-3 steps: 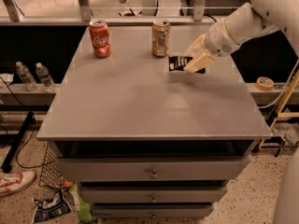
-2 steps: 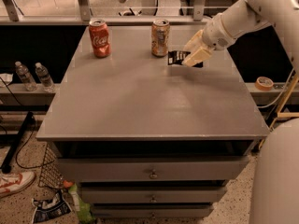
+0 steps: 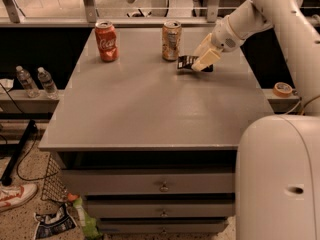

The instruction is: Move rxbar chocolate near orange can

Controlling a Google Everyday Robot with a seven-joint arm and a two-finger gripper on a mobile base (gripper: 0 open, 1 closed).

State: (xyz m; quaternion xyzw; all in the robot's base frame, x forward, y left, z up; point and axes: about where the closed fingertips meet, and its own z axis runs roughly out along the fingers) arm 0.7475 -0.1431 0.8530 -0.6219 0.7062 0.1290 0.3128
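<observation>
The rxbar chocolate [image 3: 186, 62], a dark wrapper with pale lettering, is at the table surface just right of the orange can [image 3: 171, 40], a small gap apart. The can stands upright at the back middle of the grey table [image 3: 150, 109]. My gripper [image 3: 202, 63] reaches in from the upper right and its cream fingers [image 3: 205, 58] are shut on the bar's middle, hiding that part of it.
A red cola can [image 3: 106, 40] stands at the table's back left. Two water bottles [image 3: 36, 81] sit on a low ledge to the left and a tape roll [image 3: 283, 89] on a ledge to the right. My white arm [image 3: 277, 179] fills the lower right. Drawers lie under the table.
My gripper has carried the bar left and toward the back of the table, closer to the orange can, and lower to the surface.
</observation>
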